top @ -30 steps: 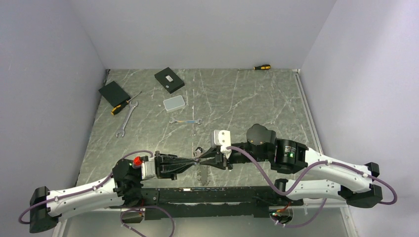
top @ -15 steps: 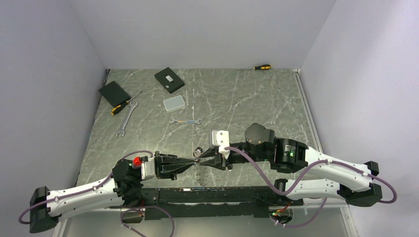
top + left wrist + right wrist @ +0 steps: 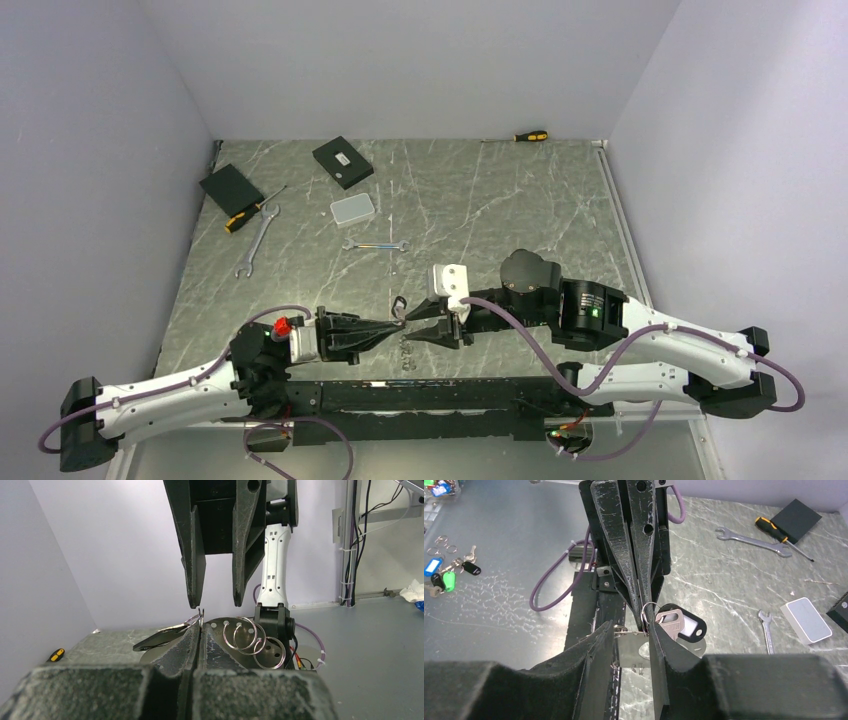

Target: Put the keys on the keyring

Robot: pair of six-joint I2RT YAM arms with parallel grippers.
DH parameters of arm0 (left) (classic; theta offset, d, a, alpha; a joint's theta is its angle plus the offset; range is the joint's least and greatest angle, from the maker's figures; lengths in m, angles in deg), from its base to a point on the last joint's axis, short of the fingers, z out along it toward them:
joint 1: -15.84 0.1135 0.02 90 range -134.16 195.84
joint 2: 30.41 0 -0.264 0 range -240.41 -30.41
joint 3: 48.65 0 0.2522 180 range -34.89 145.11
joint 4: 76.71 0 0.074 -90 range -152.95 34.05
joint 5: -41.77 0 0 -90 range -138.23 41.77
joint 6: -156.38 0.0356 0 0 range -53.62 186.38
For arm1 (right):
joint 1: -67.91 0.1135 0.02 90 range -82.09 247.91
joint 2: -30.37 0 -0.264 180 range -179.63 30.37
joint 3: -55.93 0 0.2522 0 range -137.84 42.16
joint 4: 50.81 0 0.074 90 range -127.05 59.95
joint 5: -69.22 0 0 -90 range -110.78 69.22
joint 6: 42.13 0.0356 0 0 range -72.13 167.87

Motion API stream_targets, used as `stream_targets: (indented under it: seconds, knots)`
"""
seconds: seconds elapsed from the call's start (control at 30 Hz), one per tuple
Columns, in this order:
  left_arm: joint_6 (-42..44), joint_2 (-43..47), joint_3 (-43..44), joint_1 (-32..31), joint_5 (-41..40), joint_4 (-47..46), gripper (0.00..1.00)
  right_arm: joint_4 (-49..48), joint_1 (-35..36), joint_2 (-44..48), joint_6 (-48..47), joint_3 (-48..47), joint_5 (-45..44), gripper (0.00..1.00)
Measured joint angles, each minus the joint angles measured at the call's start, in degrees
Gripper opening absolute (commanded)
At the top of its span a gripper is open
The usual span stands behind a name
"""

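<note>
The left gripper (image 3: 642,614) is closed tight, pinching the thin silvery keyring (image 3: 650,604) at its fingertips, above the desk (image 3: 480,200) by the middle of its near edge. A silver key (image 3: 670,621) and a black tag (image 3: 691,628) hang at the ring, touching it. The right gripper (image 3: 216,601) meets the left one tip to tip, its jaws a narrow way apart with nothing clamped between them. A wrench (image 3: 256,241) and a screwdriver (image 3: 246,215) lie near the far left corner, well apart from the grippers.
</note>
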Motion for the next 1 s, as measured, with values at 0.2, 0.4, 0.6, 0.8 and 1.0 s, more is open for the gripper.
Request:
stream_targets:
  seconds: [0.2,0.4,0.6,0.8,1.0]
  knots:
    - [0.0,-0.8,0.0,0.0,-0.1,-0.2,0.0,0.0,0.0,0.0,0.3,0.0,-0.1,0.35]
    - [0.0,-1.1,0.0,0.0,0.0,-0.2,0.0,-0.3,0.0,0.1,0.3,0.5,-1.4,0.35]
    - [0.0,-1.1,0.0,0.0,0.0,-0.2,0.0,-0.5,0.0,0.1,0.3,1.3,-2.8,0.32]
    - [0.0,-1.1,-0.2,0.0,0.0,-0.2,0.0,-0.7,0.1,0.0,0.2,2.1,-3.1,0.21]
    - [0.0,-0.8,-0.2,0.0,0.2,-0.2,0.0,-1.1,0.1,-0.1,0.1,2.1,-3.1,0.07]
